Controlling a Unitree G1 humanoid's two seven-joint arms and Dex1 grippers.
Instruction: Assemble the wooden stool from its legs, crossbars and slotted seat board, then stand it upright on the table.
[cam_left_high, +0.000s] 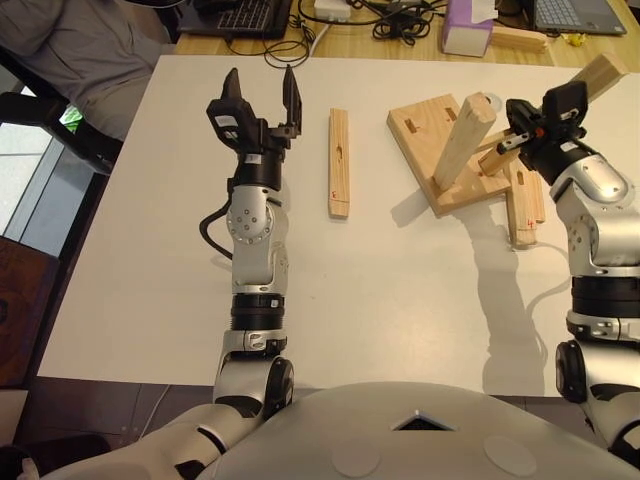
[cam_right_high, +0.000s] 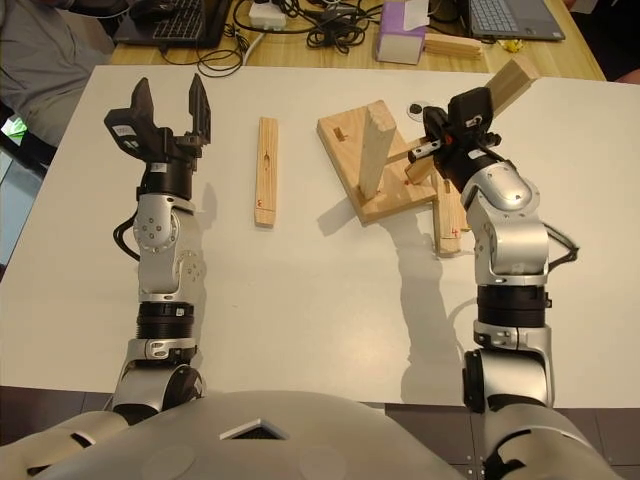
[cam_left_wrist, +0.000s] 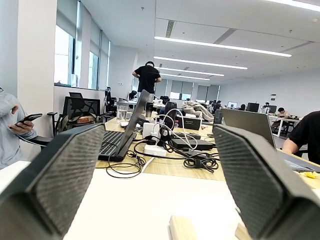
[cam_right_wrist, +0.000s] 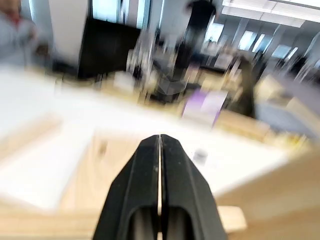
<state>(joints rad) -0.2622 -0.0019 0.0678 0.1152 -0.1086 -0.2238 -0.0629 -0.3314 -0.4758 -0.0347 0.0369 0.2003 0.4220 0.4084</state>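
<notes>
Left eye view: left end effector (cam_left_high: 261, 76) spread, label (cam_left_high: 226, 124) unreadable; right end effector (cam_right_wrist: 160, 144) pressed together.

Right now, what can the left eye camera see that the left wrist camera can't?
The left eye view adds the square wooden seat board with a pale wooden leg standing in it, and the right gripper beside them. The left wrist view adds the long ceiling light strips and tall windows of the room. Both share the open black left gripper, the white table, the tangle of black cables and, probably, the loose flat wooden bar.
</notes>
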